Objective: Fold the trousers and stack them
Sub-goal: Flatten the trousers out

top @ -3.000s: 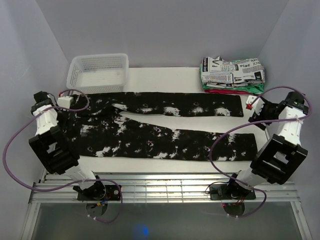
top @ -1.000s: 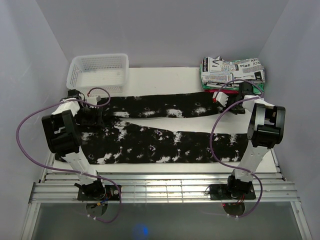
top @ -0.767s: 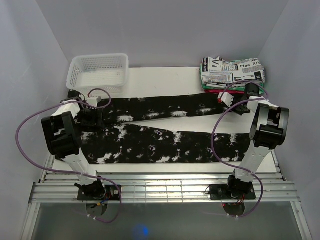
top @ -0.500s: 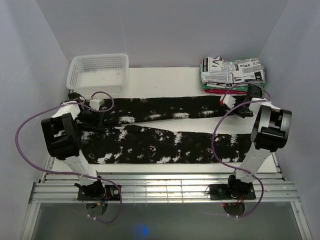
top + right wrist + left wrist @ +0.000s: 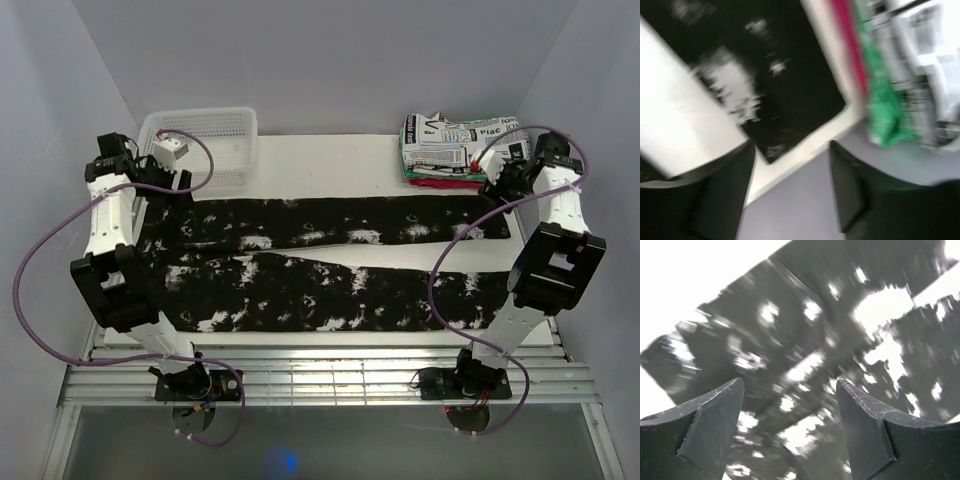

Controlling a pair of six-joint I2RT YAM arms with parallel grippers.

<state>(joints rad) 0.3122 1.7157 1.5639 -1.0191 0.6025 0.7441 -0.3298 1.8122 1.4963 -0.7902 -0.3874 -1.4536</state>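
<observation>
Top view: the trousers [image 5: 300, 290] lie flat along the table [image 5: 330, 165], waist end at the left, both legs stretched to the right. A narrow strip of bare table shows between the legs. The far leg's hem ends just in front of the stack [image 5: 460, 150] of folded cloths. The left gripper [image 5: 165, 183] hangs over the waist end, beside the basket [image 5: 200, 140]. The right gripper [image 5: 508, 183] hangs over the far hem, next to the stack.

Left wrist view: fingers [image 5: 705, 430] spread wide, nothing between them; blurred trousers fabric below, not touched.

Right wrist view: picture blurred. Fingers [image 5: 725, 195] stand apart and hold nothing. Below them are a hem corner, white table, and the stack's red, green and printed edges.
</observation>
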